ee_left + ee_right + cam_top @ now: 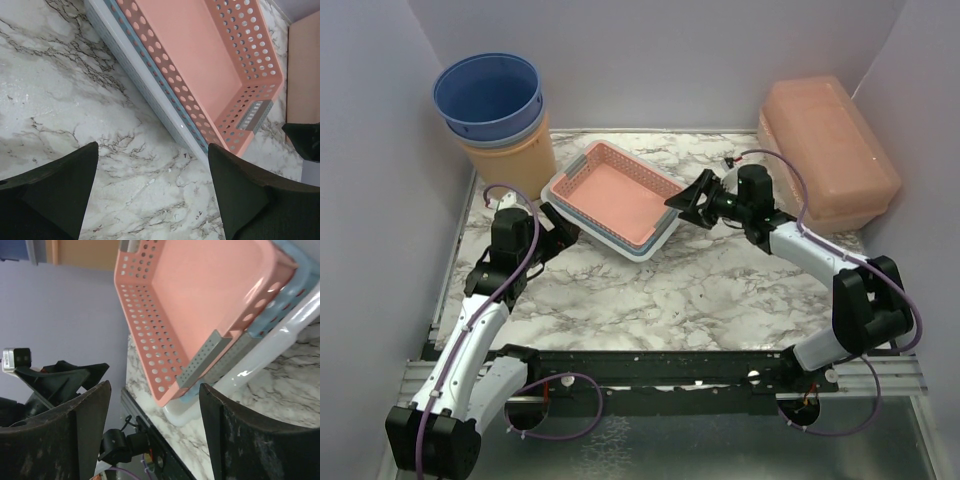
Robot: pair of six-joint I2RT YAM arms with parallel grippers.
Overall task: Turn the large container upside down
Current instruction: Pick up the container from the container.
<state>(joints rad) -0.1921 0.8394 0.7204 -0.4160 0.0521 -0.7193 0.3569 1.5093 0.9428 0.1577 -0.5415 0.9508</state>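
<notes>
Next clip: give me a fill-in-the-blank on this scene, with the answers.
1. The container stands in the back ____ corner.
2. The left gripper and right gripper are both ____.
3. The pink basket lies ____ the two grippers.
4. The bottom bucket is ____.
Answers: right; open; between; orange.

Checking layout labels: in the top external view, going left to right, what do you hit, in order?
In order: stack of round buckets → left gripper, open, at the baskets' left corner → nested perforated baskets → right gripper, open, at their right corner → large container, far right corner.
</notes>
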